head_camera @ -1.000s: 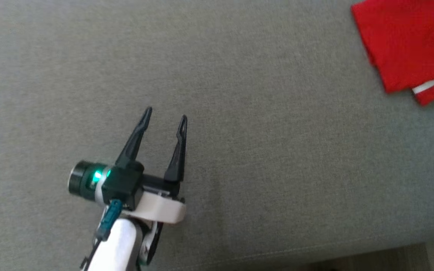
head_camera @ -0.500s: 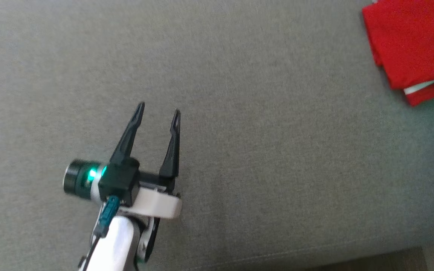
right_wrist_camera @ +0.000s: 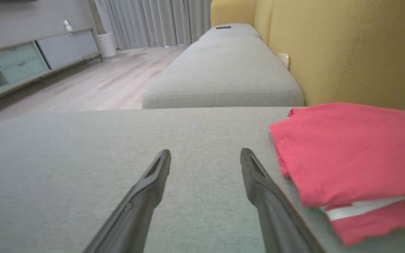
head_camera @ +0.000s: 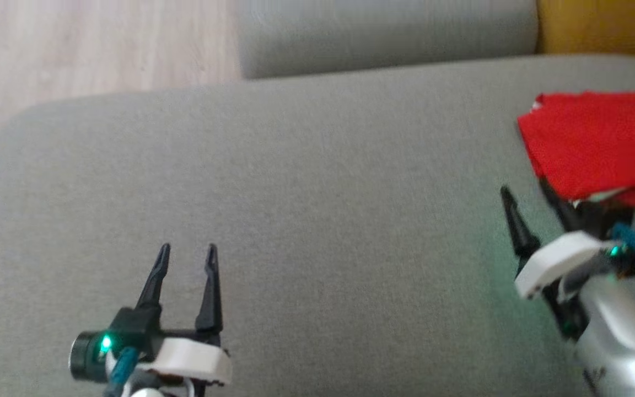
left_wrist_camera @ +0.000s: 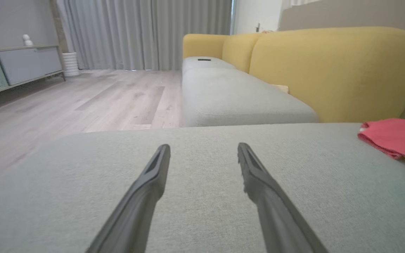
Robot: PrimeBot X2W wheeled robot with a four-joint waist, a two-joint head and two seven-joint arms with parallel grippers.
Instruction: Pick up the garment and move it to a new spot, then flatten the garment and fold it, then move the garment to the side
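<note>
The red garment (head_camera: 598, 138) lies folded on the grey sofa seat (head_camera: 317, 182) at the right, a white strip showing at its near edge. In the right wrist view the garment (right_wrist_camera: 350, 151) rests just right of my right gripper (right_wrist_camera: 205, 151), whose fingers are open and hold nothing. In the head view my right gripper (head_camera: 524, 187) is just in front of the garment's near left corner. My left gripper (head_camera: 188, 249) stands open over bare seat at the lower left, far from the garment (left_wrist_camera: 396, 137). Nothing sits between the fingers of the left gripper (left_wrist_camera: 203, 147).
A yellow backrest (right_wrist_camera: 346, 49) rises behind the garment. A second grey seat (left_wrist_camera: 230, 95) continues beyond the far edge. Wooden floor (head_camera: 91, 49) lies past the seat's rounded left corner. A low sideboard (left_wrist_camera: 16, 66) and curtains stand across the room.
The head camera has shifted, so the seat's far edge, the floor and my right gripper now show. The garment lies folded as before. My left gripper stays open.
</note>
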